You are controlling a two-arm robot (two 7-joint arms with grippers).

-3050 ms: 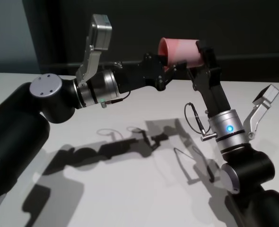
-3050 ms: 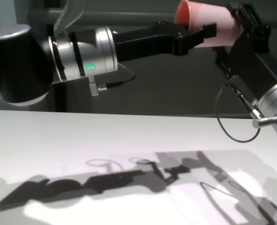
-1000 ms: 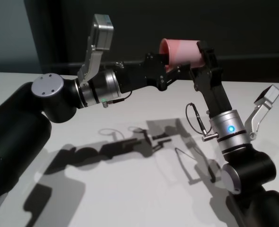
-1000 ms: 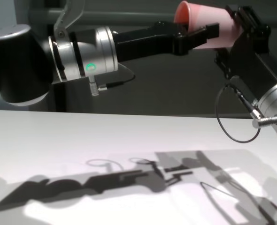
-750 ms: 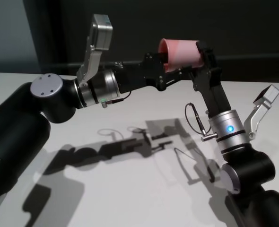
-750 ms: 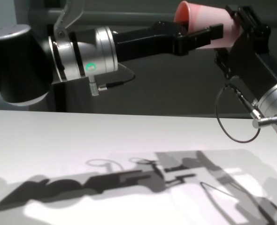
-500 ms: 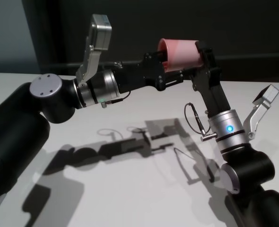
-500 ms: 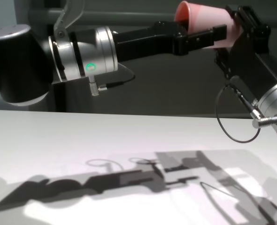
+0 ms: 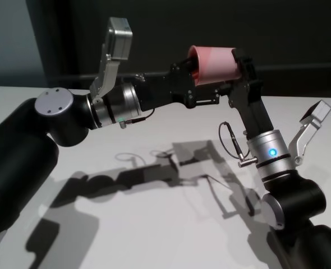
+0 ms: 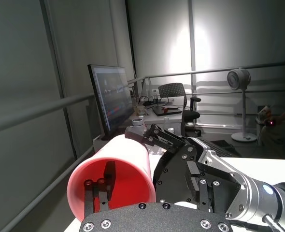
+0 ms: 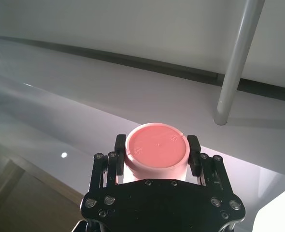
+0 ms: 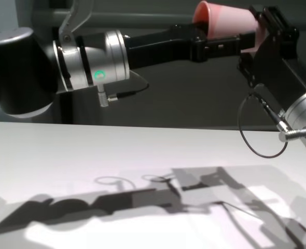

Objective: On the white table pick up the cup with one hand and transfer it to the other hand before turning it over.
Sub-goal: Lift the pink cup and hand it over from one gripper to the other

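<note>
Since the frame a second back, left gripper (image 12: 223, 44) has spread its fingers: the lower one now lies flat under the cup (image 12: 228, 23) instead of pinching the wall. Arms and cup haven't shifted otherwise.

White table (image 9: 154, 224) is bare under both arms, only shadows on it. Cup hangs well above it, on its side, rim toward the left arm, flat base toward the right.

Right gripper (image 11: 155, 154) is clenched on the cup's base end, one finger each side, per its wrist view. Cup is now carried by the right alone.

Left fingers are released, but one is inside the cup mouth (image 10: 104, 186) per the left wrist view, the other below the wall.

Step in hand, as I read it: clear the left out after handoff. Advice:
- back out straight along the cup axis; any sideways drift would likely hook the rim and lever the cup out of the right grip
- hold the right wrist steady until the inner finger is past the rim
- only then roll the right wrist to invert
</note>
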